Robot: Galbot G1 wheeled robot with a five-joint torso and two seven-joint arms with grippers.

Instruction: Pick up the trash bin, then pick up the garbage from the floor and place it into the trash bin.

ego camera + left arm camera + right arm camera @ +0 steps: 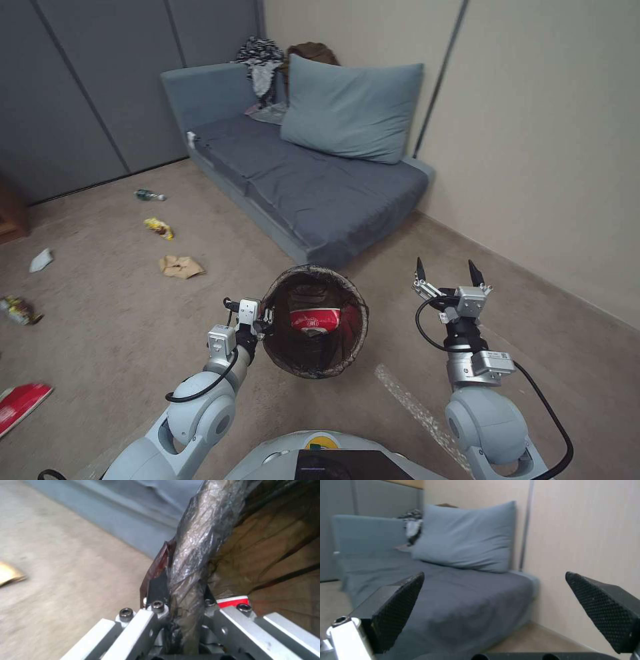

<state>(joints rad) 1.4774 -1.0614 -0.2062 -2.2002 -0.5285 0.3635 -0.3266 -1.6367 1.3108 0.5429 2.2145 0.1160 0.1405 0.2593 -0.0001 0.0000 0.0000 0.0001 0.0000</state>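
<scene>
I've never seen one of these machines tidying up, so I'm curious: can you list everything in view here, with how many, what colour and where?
trash bin: one, dark bag liner over its rim, held up in front of the robot
red-and-white cup: one, inside the bin
brown paper bag: one, crumpled, on the carpet left of the bin
yellow wrapper: one, on the carpet beyond the paper bag
bottle: one, green label, carpet near the sofa
white tissue: one, carpet, far left
red packet: one, flat, carpet at left edge
sofa: one, grey-blue, against the wall
pillow: one, blue-grey, on the sofa
clothes: a heap, sofa's back corner
left gripper: shut on the bin's rim
right gripper: open, empty, right of the bin
</scene>
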